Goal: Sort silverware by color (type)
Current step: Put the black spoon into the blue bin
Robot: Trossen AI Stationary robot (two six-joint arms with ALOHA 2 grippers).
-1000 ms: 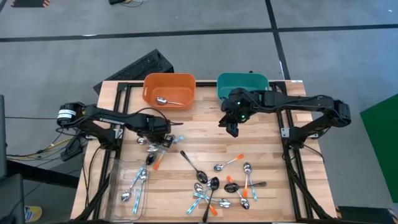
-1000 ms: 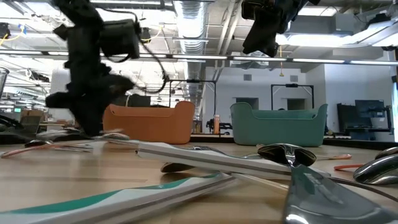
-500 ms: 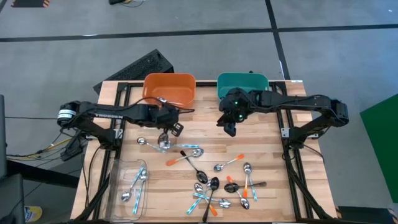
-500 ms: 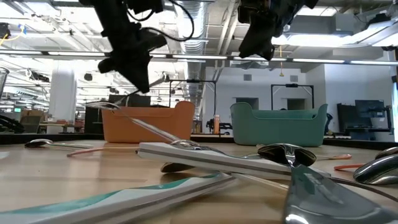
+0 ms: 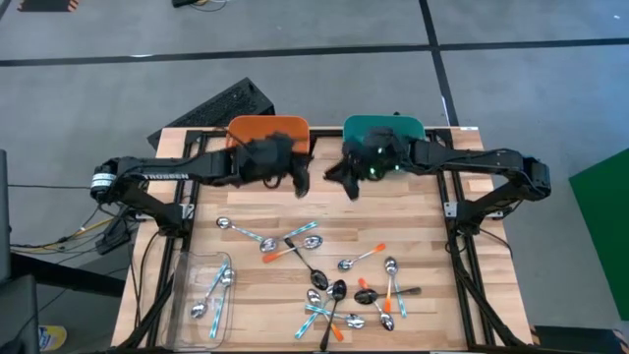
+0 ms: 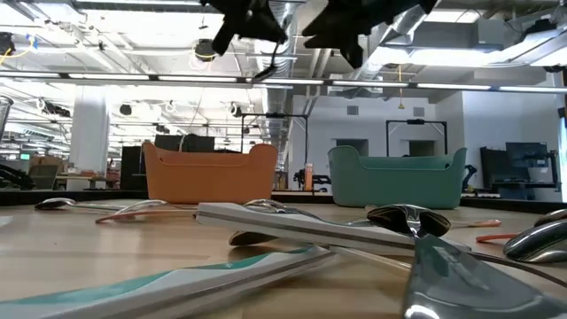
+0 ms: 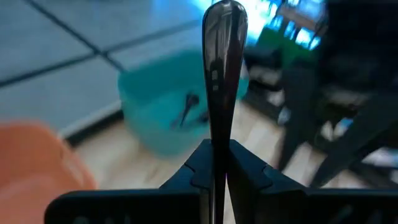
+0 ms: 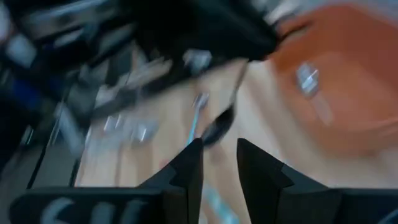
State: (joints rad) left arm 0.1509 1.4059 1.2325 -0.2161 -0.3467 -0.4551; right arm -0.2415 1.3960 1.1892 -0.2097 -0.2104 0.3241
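Left gripper, raised beside the orange plastic bin, clamps a dark metal spoon upright between its fingers, with the teal plastic bin ahead of it. Right gripper, fingers apart and empty, hangs close by above the wooden table. Remaining spoons lie scattered below. Risk: the neighbouring arms may collide, or the narrowly pinched spoon may swing loose and drop outside its bin.

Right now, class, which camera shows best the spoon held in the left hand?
The left wrist view: the dark spoon stands clamped in the left hand. The high and low views show only blurred arms there; the right wrist view is blurred.
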